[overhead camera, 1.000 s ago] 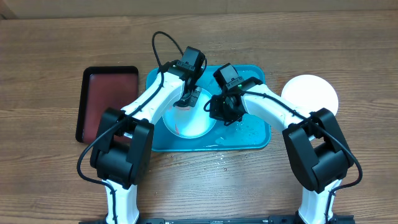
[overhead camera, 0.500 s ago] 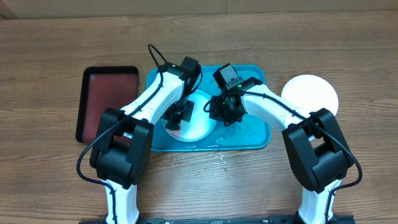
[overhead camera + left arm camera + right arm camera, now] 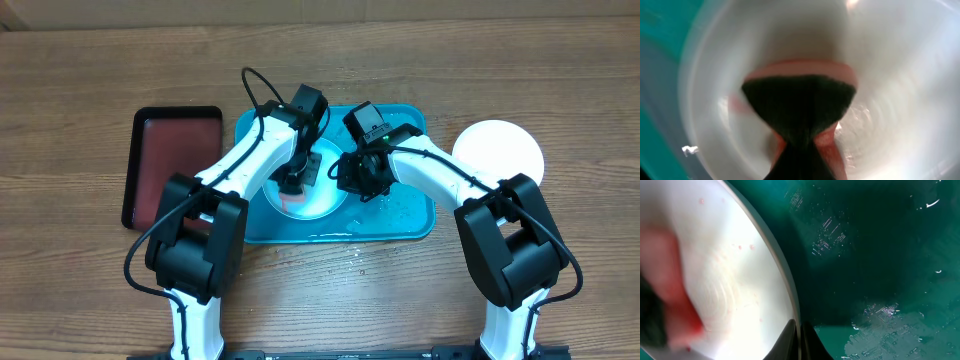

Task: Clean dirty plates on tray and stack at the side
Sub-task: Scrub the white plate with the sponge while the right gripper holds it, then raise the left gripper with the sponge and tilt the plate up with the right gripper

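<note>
Left pincer (image 3: 294, 186), sponge (image 3: 800, 100) gripped, now nearer plate (image 3: 326, 200) centre; right pincer (image 3: 800, 337) tight on rim (image 3: 786, 280).

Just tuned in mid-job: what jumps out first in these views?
Both arms meet over the turquoise tray: the left gripper presses a pink-and-dark sponge onto the plate there, while the right gripper pinches its rim. A second, clean-looking plate sits alone on the table to the right.

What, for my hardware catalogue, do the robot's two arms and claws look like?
Both the left arm and right arm have smooth white curved links between blocky black joint housings. A thin black cable loops off the left arm. The left claw and right claw are black.
</note>
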Action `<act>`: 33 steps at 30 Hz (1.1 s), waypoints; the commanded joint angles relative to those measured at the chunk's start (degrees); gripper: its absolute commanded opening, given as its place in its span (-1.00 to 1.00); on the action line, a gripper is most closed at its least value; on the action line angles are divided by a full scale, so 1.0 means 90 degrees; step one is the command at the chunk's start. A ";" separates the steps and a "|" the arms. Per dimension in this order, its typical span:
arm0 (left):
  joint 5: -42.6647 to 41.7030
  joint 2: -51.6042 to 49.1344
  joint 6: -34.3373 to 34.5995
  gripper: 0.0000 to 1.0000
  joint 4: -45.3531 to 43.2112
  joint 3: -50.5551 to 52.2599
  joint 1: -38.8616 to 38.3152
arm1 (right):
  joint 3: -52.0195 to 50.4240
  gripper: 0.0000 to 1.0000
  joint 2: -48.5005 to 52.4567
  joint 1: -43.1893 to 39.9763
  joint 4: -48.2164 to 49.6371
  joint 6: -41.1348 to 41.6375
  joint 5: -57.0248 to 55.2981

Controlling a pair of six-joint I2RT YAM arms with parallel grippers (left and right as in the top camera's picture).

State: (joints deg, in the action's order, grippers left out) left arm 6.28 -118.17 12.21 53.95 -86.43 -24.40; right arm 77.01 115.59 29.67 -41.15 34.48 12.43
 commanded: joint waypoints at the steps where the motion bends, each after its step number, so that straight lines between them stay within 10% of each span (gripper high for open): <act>1: 0.1848 0.0034 0.1253 -0.91 -0.0442 0.0015 0.0007 | 0.0022 -0.92 0.0032 0.0024 -0.0010 -0.0049 0.0007; 9: 0.1860 0.0034 0.1605 -0.92 -0.0238 0.0015 0.0005 | 0.0022 -0.92 0.0032 0.0024 -0.0010 -0.0051 0.0007; 33: -0.2526 0.0034 -0.1885 -0.92 0.0398 0.0017 0.0015 | -0.0100 -0.92 0.0546 -0.0631 0.0522 -0.1010 0.2276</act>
State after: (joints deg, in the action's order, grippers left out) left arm -11.00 -118.17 -0.91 59.07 -86.37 -24.12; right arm 76.75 118.91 23.51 -37.08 26.48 29.47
